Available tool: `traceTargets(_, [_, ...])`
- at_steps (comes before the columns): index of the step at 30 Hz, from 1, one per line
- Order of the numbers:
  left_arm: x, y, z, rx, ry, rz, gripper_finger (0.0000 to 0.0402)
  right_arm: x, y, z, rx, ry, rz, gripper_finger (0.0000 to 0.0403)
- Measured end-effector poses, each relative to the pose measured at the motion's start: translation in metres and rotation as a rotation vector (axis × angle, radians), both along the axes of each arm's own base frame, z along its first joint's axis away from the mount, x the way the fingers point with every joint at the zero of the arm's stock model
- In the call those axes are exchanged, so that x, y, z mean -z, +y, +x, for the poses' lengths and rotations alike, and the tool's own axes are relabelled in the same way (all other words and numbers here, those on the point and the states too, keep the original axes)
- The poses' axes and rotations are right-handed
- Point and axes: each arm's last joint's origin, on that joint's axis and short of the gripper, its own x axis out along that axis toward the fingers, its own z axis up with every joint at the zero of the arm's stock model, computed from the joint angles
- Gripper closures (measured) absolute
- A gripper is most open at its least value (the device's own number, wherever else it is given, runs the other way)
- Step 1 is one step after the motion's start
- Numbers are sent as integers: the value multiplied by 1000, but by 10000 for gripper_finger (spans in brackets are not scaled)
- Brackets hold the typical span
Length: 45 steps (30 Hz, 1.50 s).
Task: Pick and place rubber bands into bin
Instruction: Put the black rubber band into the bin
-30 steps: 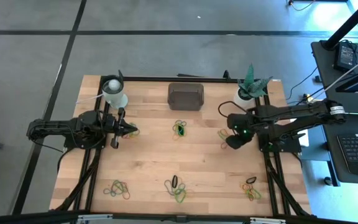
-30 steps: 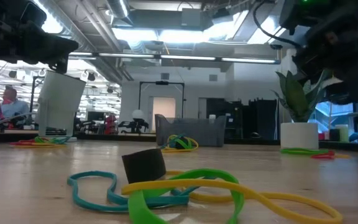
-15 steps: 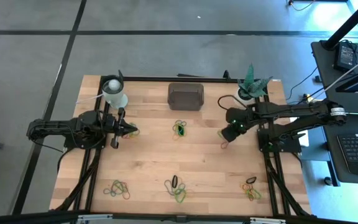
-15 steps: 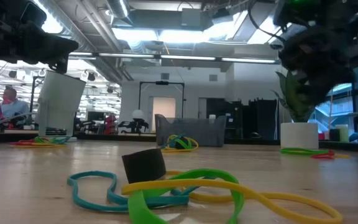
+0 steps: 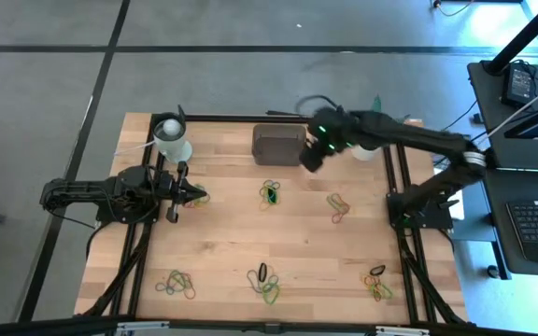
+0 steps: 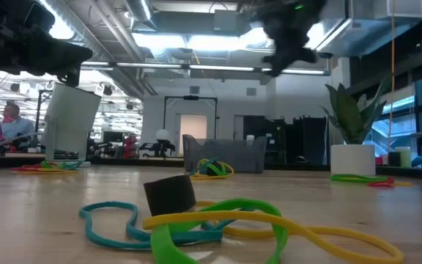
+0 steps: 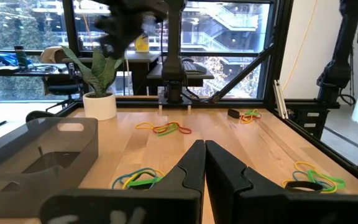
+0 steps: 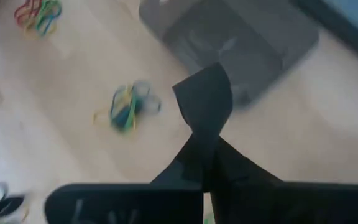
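High view shows the rubber bands scattered in small clusters over the wooden table: one bunch near the table's middle, just in front of the bin; one to the right of it; one below the left arm's fingertips; and three along the near edge, at left, centre and right. The bin stands at the middle of the far edge, and no band can be made out inside it.

The right gripper hangs in the air just beside the bin's right end, its arm stretched in from the right, well apart from every cluster. In the right wrist view its fingers are pressed together, with the bin beyond the tips; whether a band is pinched between them cannot be told.

The left gripper hangs in the air at the table's left side, jaws together, its tips above the nearest bunch. A white cup stands behind it, and a potted plant at the far right corner.
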Motion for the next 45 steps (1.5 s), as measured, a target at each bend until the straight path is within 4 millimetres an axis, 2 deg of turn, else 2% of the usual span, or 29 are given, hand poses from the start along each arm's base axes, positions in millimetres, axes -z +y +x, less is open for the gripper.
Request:
traceTargets(5, [0, 0, 0, 0, 0, 0, 395, 16, -46, 51, -77, 51, -8, 402])
traceTargets(10, [0, 0, 0, 0, 0, 0, 395, 53, -87, 89, -110, 119, 11, 402])
traceTargets(12, [0, 0, 0, 0, 0, 0, 395, 70, -98, 99, -111, 157, 27, 402])
traceTargets(17, [0, 0, 0, 0, 0, 0, 395, 113, -111, 119, -155, 250, 57, 402])
traceTargets(21, [0, 0, 0, 0, 0, 0, 395, 142, -115, 125, -159, 304, 89, 401])
traceTargets(26, [0, 0, 0, 0, 0, 0, 395, 162, -116, 128, -161, 342, 112, 399])
traceTargets(37, [0, 0, 0, 0, 0, 0, 395, 163, -116, 128, -152, 345, 118, 356])
traceTargets(45, [0, 0, 0, 0, 0, 0, 395, 163, -119, 126, -51, 338, 156, 308])
